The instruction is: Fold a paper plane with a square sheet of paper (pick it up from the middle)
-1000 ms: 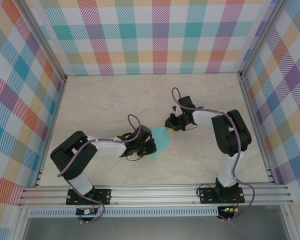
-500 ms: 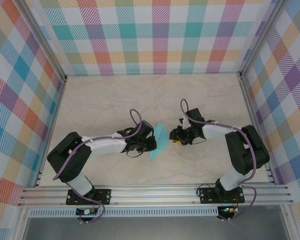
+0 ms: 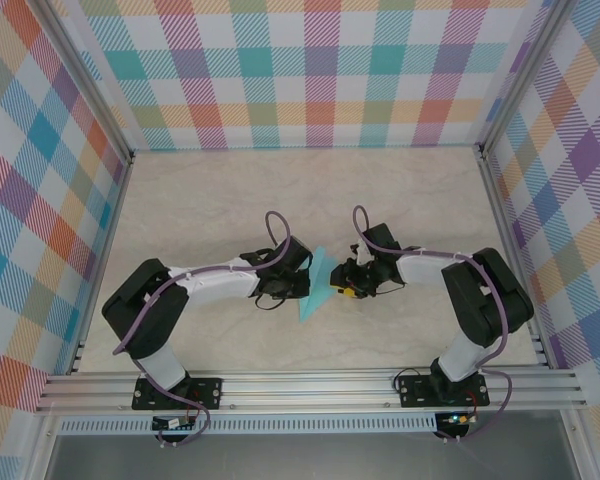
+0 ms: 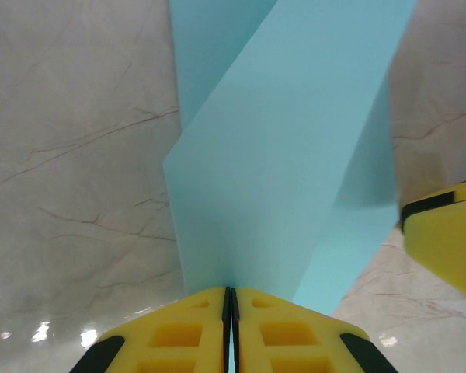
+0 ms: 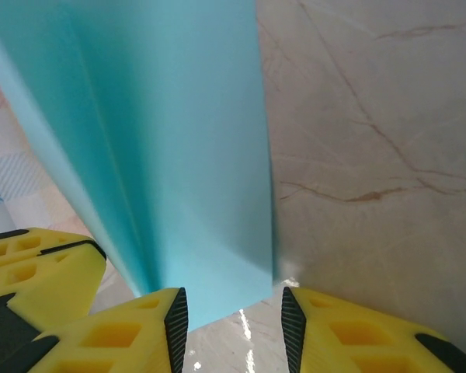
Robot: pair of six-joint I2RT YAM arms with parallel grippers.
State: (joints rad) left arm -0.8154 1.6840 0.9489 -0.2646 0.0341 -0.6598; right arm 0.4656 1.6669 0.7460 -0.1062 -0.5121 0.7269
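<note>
- Left gripper [image 4: 230, 294]: the two yellow fingers are pressed together and clamped on the near edge of the paper [image 4: 283, 155]. Only a thin seam shows between them.
- Right gripper [image 5: 230, 311]: jaws apart, with a clear gap between the yellow fingers. The paper's near edge sits in that gap, hard by one finger and short of the other. Whether it touches either finger cannot be told.
- Paper, position: the top view puts it at mid-table, a little toward the near side, as a narrow slanted strip [image 3: 316, 298] between the two grippers.
- Paper, condition: light turquoise, plain and creased. In the left wrist view a front panel overlaps a rear one above the clamp, with a slanted fold edge between them. In the right wrist view one long crease runs up from the jaws.
- Paper, support: it runs out from the left clamp. Whether its far end touches the table cannot be told.
- Grippers, relation: they face each other, close together, one on each side of the paper. A right-gripper finger shows just beside the paper at the edge of the left wrist view.
- Table: pale marble pattern, glossy, with small highlights near the fingers.
- Surround: plaid walls [image 3: 320, 70] on three sides. An aluminium rail [image 3: 310, 385] at the near edge carries both arms.
</note>
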